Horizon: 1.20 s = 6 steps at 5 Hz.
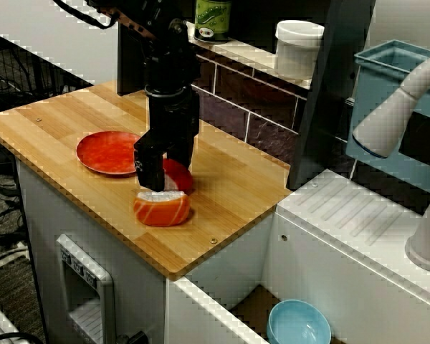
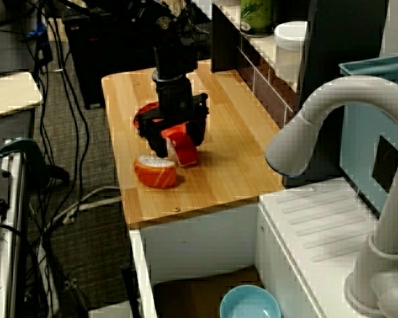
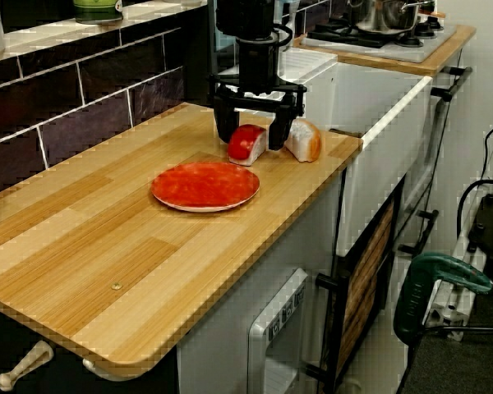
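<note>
Red-topped sushi piece [image 3: 246, 144], white beneath, lies between the gripper's [image 3: 252, 139] spread, unclenched jaws.

Black arm [image 1: 169, 79], cylindrical wrist, black end effector [image 3: 255, 135]

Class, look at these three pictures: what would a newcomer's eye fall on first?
The black gripper, low over the wooden counter, fingers spread either side of a red sushi piece. Right beside it lies an orange salmon piece, and a red plate sits nearby.
</note>
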Available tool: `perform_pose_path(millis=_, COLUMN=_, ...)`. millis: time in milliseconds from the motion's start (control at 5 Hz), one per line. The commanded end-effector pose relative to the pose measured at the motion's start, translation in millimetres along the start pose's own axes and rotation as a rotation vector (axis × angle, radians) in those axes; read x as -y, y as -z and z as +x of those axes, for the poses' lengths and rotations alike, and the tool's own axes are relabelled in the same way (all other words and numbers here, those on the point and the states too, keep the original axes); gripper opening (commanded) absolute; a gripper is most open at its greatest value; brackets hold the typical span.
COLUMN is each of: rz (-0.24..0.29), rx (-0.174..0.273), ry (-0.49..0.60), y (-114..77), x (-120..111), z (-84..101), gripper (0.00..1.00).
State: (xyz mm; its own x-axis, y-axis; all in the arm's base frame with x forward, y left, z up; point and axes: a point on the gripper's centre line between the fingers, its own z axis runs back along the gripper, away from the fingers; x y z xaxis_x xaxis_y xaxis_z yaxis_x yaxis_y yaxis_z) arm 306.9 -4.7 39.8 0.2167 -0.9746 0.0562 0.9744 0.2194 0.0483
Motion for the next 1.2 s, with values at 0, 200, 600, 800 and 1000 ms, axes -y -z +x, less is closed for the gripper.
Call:
perform_pose_path(millis=0, rz=0.060, rx=0.033, ry=-0.099, y=-12.9, x=-9, z=-12.6, gripper=0.00)
perform_pose_path(millis=200, rz=0.054, rx=0.043, ry=-0.105, y=-22.4, x=-9, z=-18.1, gripper=0.00)
perform_pose_path(millis=600, rz=0.043, rx=0.110, ry=-0.186, y=-68.6, x=-12, z=-43.4, gripper=0.00)
perform_pose_path(millis=800, rz=0.039, rx=0.137, ry=-0.241, y=-81.9, x=-16, z=-62.3, gripper=0.00)
perform_pose_path(millis=1000, rz=0.067, rx=0.123, ry=-0.283, y=-78.4, x=-19, z=-81.5, gripper=0.00)
